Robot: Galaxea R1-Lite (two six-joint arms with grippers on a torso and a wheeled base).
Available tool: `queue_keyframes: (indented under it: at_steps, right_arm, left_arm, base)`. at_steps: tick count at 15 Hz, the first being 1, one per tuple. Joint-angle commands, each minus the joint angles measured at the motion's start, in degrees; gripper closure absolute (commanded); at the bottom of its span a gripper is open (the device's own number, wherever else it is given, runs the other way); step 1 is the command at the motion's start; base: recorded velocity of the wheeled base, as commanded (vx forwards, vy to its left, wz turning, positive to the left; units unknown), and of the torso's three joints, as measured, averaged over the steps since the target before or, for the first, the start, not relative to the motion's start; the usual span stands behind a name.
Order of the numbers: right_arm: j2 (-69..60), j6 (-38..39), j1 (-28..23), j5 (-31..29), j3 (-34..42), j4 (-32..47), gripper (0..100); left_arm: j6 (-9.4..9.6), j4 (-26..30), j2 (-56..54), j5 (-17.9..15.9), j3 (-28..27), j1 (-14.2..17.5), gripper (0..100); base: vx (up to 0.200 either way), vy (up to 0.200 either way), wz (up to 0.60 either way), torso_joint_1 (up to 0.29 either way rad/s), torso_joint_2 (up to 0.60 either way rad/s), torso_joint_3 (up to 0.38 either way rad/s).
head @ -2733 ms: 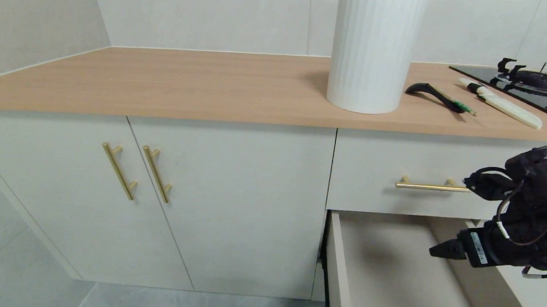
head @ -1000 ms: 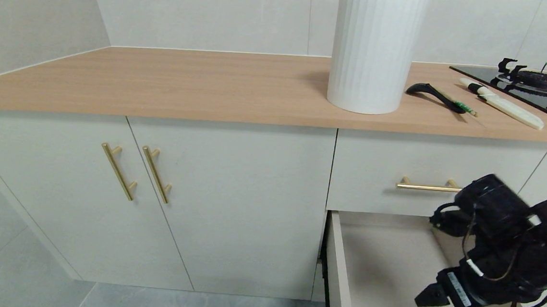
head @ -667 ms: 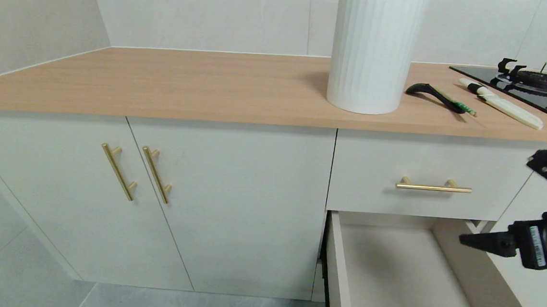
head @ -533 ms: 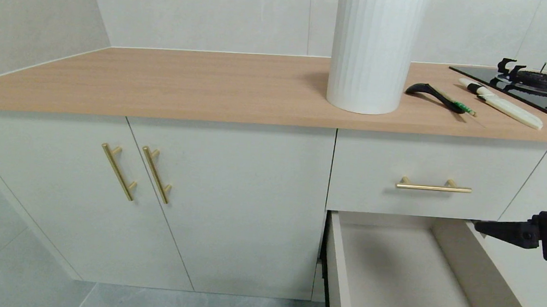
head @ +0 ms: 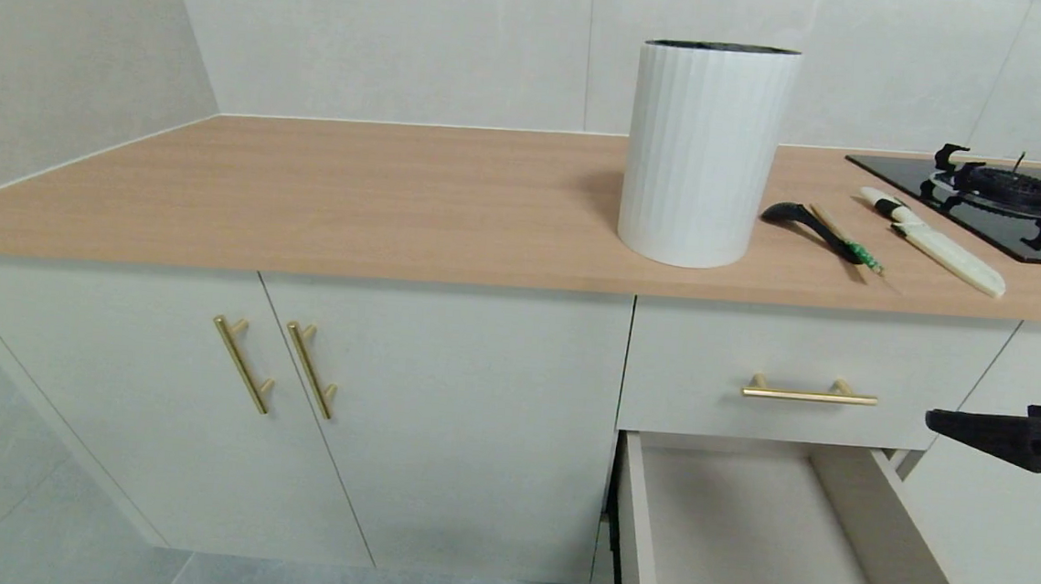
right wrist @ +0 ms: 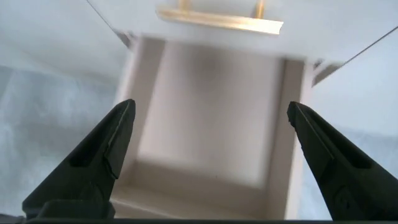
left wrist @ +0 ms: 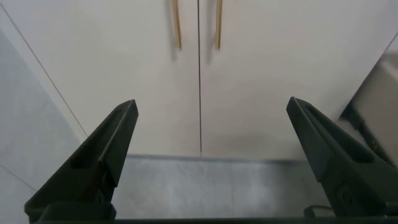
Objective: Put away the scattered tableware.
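Wood counter (head: 354, 189), pale cupboards under it. Tableware is all on the counter, right part:
- black spoon (head: 805, 222) just beside the white ribbed canister (head: 706, 154), on its right
- thin chopsticks (head: 853, 247) with green ends against the spoon's handle; touching or crossing, can't tell
- white knife (head: 932, 240) with a black band further right, near the front corner of the gas hob (head: 1013, 194), apart from the spoon

All three lie flat, angled roughly the same way.

Lower drawer (head: 637, 529) is pulled out, under the shut upper drawer (head: 707, 369) with its gold bar handle (head: 809, 395).

Right gripper (head: 933, 419): at the right edge of the head view, right of that bar handle and about level with the upper drawer front, higher than the open drawer's right wall. Fingers spread wide, nothing between them. Its wrist camera looks down into the open drawer.

Left gripper (left wrist: 211, 102): fingers spread wide too, nothing held. It faces the double cupboard doors (left wrist: 199, 74) with two gold handles, grey floor (left wrist: 205, 186) below.
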Motion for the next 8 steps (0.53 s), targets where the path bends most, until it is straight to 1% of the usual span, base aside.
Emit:
queue_keyframes:
  at_steps: [1,6,8]
  right_arm:
    - [0.13,0.02,-0.01,-0.02,0.12,-0.32,0]
    - [1.01,0.02,-0.01,0.07,0.74,-1.20,0]
    - [2.06,0.02,-0.01,0.16,0.56,-4.98,0]
  left_arm:
    - [-0.02,-0.02,0.07,0.01,0.02,0.06,0]
    - [-0.02,-0.02,0.07,0.01,0.02,0.06,0]
    - [-0.02,-0.02,0.07,0.01,0.02,0.06,0]
  base:
    - [0.000,0.000,0.00,0.134,-0.51,-0.295]
    - [0.000,0.000,0.00,0.171,-0.47,-0.302]
    - [0.000,0.000,0.00,0.095,-0.26,-0.151]
